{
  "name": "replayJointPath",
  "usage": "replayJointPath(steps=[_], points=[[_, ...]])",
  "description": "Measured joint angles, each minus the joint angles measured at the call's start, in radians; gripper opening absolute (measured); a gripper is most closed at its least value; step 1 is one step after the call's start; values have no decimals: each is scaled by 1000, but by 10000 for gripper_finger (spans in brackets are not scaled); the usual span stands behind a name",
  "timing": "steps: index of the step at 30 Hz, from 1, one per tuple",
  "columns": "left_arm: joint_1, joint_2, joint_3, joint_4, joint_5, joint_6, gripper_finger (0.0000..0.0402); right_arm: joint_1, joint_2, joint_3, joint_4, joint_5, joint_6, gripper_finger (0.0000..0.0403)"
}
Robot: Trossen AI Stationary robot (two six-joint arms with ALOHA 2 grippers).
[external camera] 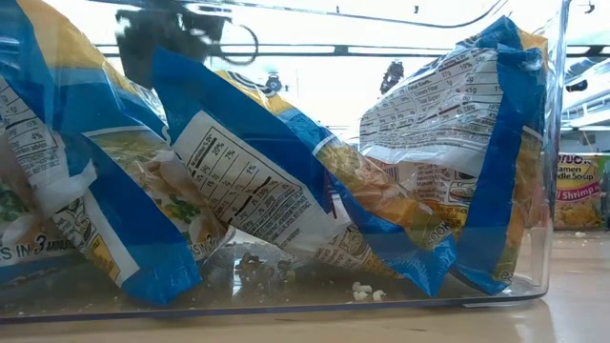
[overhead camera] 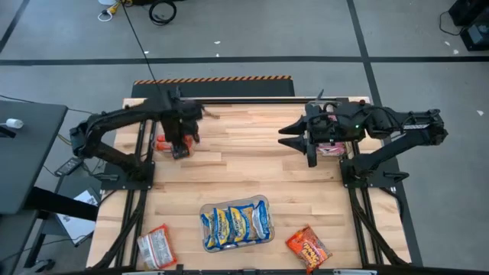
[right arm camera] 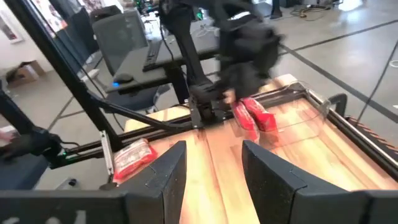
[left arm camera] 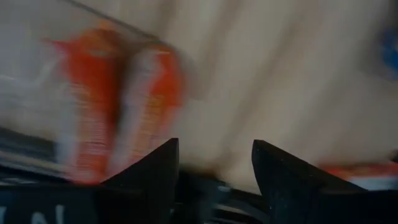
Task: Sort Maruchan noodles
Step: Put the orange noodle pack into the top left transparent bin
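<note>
A clear bin (overhead camera: 235, 224) near the table's near edge holds several blue-and-yellow noodle packets (external camera: 257, 191), which lean on one another. A second clear bin at the far left holds orange-red packets (overhead camera: 162, 142) (left arm camera: 112, 106) (right arm camera: 255, 115). My left gripper (overhead camera: 182, 149) (left arm camera: 214, 168) hovers beside that bin, open and empty. My right gripper (overhead camera: 294, 136) (right arm camera: 214, 168) is at the far right, open and empty, pointing toward the table's left. Pink packets (overhead camera: 332, 149) lie under the right arm. Two loose packets lie flat by the near edge: a red-and-silvery packet (overhead camera: 157, 246) (right arm camera: 134, 155) and an orange-red packet (overhead camera: 308, 248).
The middle of the wooden table (overhead camera: 244, 168) between the two arms is bare wood. In the low view a pink-labelled packet (external camera: 577, 191) shows past the blue packets' bin. A dark side table (overhead camera: 23, 153) stands left of the table.
</note>
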Motion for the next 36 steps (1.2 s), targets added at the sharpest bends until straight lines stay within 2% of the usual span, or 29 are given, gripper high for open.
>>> replayJointPath(steps=[7,10,14,18,20,22,24,26,30,33,36], points=[[-427,-17,1,2,155,-455,206,47,0,0,-5,14,3,160],[-633,-15,1,37,174,-693,206,95,0,0,-14,14,1,160],[-906,-16,0,144,155,-1060,206,170,0,0,-14,15,3,160],[-1146,17,1,281,62,-1426,206,256,25,0,-14,50,7,160],[-1234,55,1,339,26,-1558,206,299,54,0,-13,70,5,160],[-1298,107,1,417,38,-1620,206,339,88,0,-14,81,12,160],[-1337,170,1,478,105,-1641,206,371,126,0,-14,85,48,160],[-1352,233,1,520,177,-1645,206,402,162,0,-15,86,86,160],[-1342,346,26,528,229,-1675,206,446,217,0,-16,104,101,160],[-1309,402,41,532,318,-1856,205,456,233,0,-17,137,104,160],[-1293,436,63,542,325,-2011,197,458,236,0,-15,168,121,160]])
